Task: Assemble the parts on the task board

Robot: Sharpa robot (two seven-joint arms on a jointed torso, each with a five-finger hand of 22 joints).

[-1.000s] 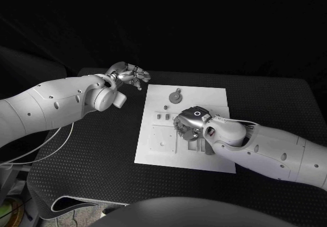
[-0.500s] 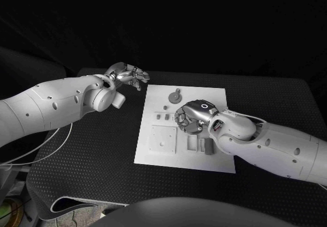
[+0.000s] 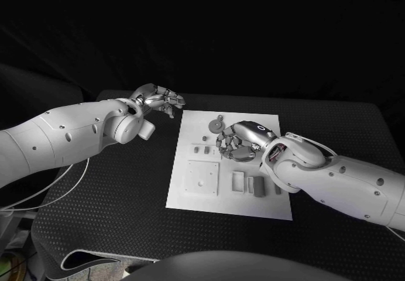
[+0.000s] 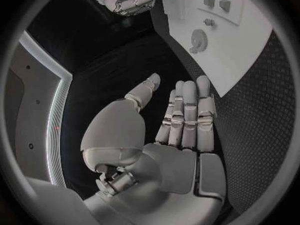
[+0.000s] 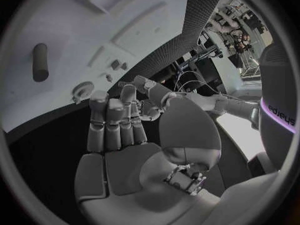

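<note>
left hand [image 4: 178,130] fingers straight, empty | right hand [image 3: 240,140] fingers curled, holding a small part

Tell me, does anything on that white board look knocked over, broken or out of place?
Nothing stands out. The task board lies flat on the black table, and the round gear-like part and the other small parts lie neatly on it. The right hand holds a small part; the left hand holds none.

I see a white task board [image 3: 187,196] on the black, dimple-textured worktop [image 3: 110,199]. Its parts [image 3: 258,186] look grey. Both arms are white, each robot hand silver: left [image 3: 158,97], right [image 3: 239,142].
</note>
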